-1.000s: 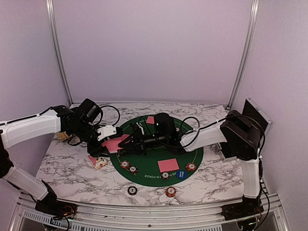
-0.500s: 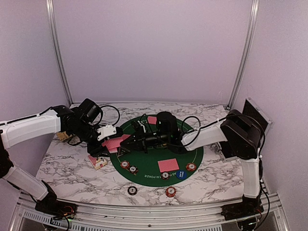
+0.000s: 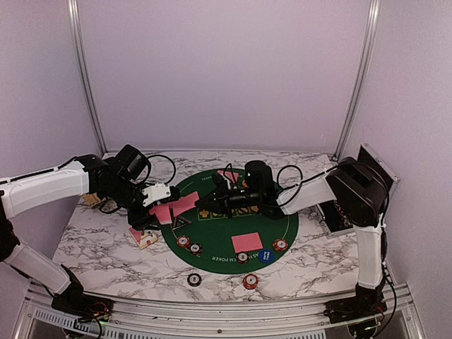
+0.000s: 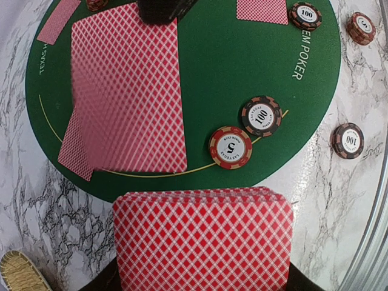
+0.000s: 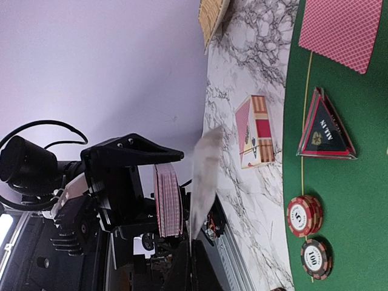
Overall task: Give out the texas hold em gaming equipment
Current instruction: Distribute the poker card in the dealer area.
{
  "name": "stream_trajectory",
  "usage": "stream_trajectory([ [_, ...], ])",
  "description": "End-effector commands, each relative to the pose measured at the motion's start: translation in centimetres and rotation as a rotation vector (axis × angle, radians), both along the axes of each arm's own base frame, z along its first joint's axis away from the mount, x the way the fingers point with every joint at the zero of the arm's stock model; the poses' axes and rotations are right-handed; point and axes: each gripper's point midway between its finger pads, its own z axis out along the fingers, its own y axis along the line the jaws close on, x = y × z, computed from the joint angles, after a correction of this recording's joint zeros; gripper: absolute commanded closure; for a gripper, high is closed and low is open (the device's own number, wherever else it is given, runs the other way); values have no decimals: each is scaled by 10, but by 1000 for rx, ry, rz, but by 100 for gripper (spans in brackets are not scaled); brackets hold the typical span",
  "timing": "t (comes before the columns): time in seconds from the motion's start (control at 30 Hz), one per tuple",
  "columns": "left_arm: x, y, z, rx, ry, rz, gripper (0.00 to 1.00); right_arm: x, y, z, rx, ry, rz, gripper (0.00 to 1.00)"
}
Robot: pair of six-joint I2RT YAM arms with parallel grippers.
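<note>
In the middle of the overhead frame our right tool (image 3: 203,206) is pinched shut on one playing card (image 3: 185,205). Its long axis points left, toward the deck (image 4: 203,236) clamped in our left tool (image 4: 203,277). The green mat (image 4: 230,66) lies directly below.

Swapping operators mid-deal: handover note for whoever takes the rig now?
Left gripper: shut on the deck, at the green mat's left edge.
Right gripper: shut on one card, held in the air beside the deck.
Done: face-down cards lie at the mat's near, far and left spots; blue button, triangular marker and several chips are on the mat.
Left: probably set this card down, keep dealing; two chips sit on the marble off the mat.
</note>
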Motion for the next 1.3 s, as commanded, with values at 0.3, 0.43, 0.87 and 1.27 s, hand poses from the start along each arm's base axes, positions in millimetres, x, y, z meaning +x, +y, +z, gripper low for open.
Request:
stream_trajectory([
  [0.3, -4, 4, 2, -1, 4, 0, 92, 55, 16, -26, -67, -53, -68, 100],
  [0.43, -4, 4, 3, -5, 4, 2, 92, 76, 30, -38, -83, -64, -92, 100],
  [0.87, -7, 3, 3, -14, 15, 5, 92, 127, 53, -96, -204, -96, -183, 100],
  [1.27, -7, 3, 1, -16, 23, 3, 92, 122, 50, -100, -271, -107, -174, 74],
])
